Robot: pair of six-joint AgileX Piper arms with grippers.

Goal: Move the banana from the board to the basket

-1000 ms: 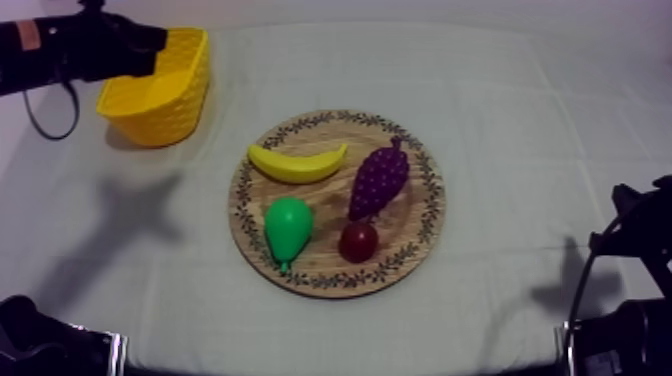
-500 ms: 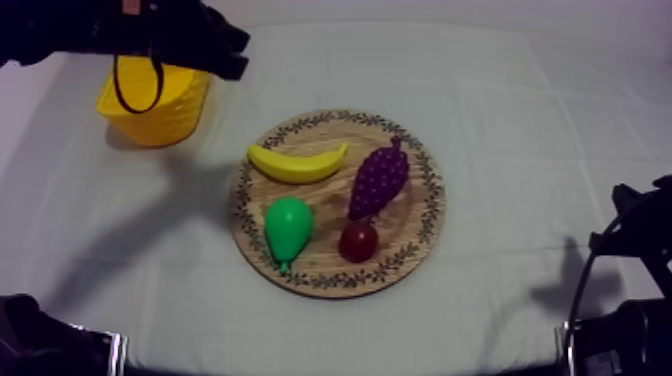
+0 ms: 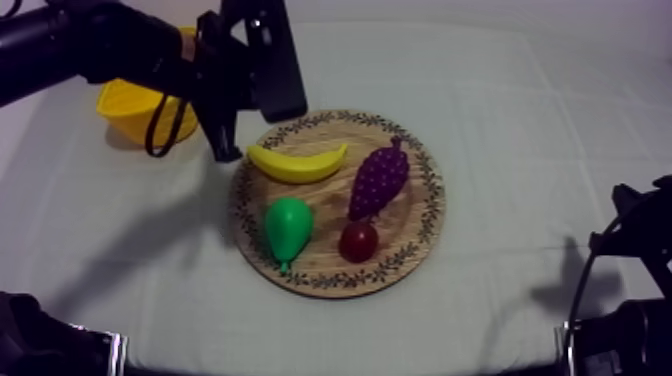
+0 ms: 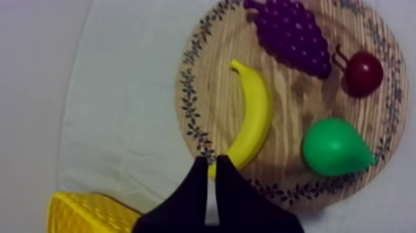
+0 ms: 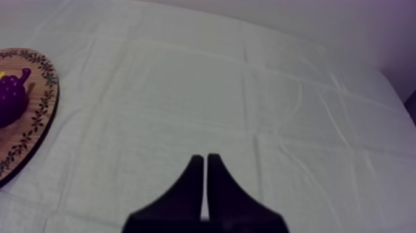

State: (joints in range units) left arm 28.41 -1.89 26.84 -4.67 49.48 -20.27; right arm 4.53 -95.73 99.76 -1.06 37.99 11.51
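- Grey-white cloth table (image 3: 520,120): round patterned wooden board (image 3: 412,178) at its centre carries a curved yellow banana (image 3: 297,163).
- Your left gripper (image 4: 209,162), fingers together, hovers by the banana's end.
- Your right gripper (image 5: 202,160), fingers together, is over bare cloth.

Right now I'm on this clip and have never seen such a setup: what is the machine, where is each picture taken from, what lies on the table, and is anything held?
It is a robot with two arms, one at each side of a cloth-covered table, each ending in a gripper of two black fingers. The top view looks down at a slant from above. The other two views come from cameras riding on the arms' wrists. A round wooden board carries a banana, a bunch of grapes, a pear and a small red fruit. A yellow basket stands apart from it at the left side. The left gripper hangs over the board's rim near one end of the banana, shut and holding nothing. The right gripper, also shut and empty, is over bare cloth beside the board.
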